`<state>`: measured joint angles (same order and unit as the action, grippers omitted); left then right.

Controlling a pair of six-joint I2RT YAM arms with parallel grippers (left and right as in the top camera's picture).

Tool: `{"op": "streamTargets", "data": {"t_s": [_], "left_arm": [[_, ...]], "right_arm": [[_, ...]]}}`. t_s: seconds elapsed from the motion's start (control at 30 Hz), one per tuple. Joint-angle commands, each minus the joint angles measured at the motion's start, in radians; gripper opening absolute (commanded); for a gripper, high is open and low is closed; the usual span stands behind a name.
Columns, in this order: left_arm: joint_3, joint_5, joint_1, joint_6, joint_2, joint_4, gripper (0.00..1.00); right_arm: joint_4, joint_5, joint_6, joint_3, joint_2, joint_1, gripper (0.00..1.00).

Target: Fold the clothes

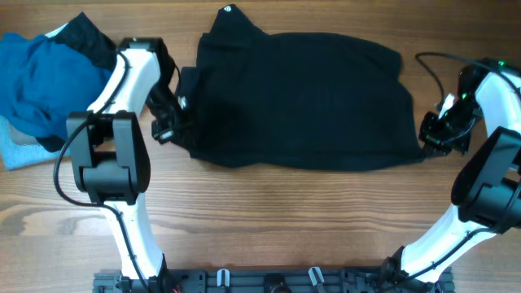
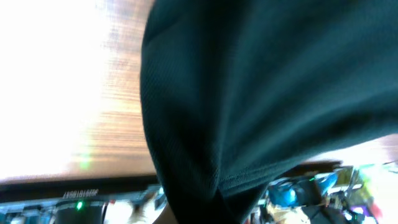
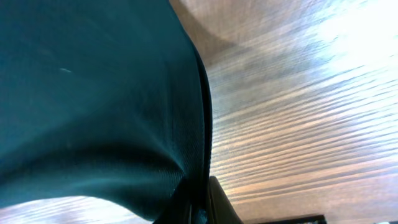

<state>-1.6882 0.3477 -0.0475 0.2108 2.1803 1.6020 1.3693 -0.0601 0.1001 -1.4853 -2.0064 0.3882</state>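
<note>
The black garment (image 1: pixel 301 102) lies spread across the middle of the wooden table, with a small round white logo (image 1: pixel 227 10) at its far left corner. My left gripper (image 1: pixel 175 122) is shut on the garment's left edge; in the left wrist view the black fabric (image 2: pixel 261 93) covers the middle and right of the frame and runs down into the jaws. My right gripper (image 1: pixel 431 134) is shut on the garment's right front corner; in the right wrist view the fabric (image 3: pixel 99 93) is drawn taut into the fingers (image 3: pixel 199 208).
A bright blue garment (image 1: pixel 41 77) is heaped at the far left, with dark cloth (image 1: pixel 85 37) behind it and a light blue cloth (image 1: pixel 20 150) under it. Bare wood table (image 1: pixel 285 220) lies in front of the black garment.
</note>
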Motion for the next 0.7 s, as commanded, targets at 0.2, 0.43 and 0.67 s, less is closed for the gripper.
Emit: {"op": "streamTargets", "data": {"t_s": [0.2, 0.43, 0.67], "left_arm": [[0.284, -0.088, -0.006, -0.024, -0.090, -0.075, 0.04], [0.286, -0.050, 0.062, 0.013, -0.219, -0.261, 0.04], [0.286, 0.299, 0.170, 0.014, -0.216, -0.601, 0.04]], "right_arm": [[-0.019, 0.054, 0.060, 0.087, 0.065, 0.008, 0.04], [-0.127, -0.003, 0.058, 0.087, 0.127, 0.008, 0.04], [-0.293, -0.143, 0.055, 0.087, 0.127, 0.008, 0.04]]}}
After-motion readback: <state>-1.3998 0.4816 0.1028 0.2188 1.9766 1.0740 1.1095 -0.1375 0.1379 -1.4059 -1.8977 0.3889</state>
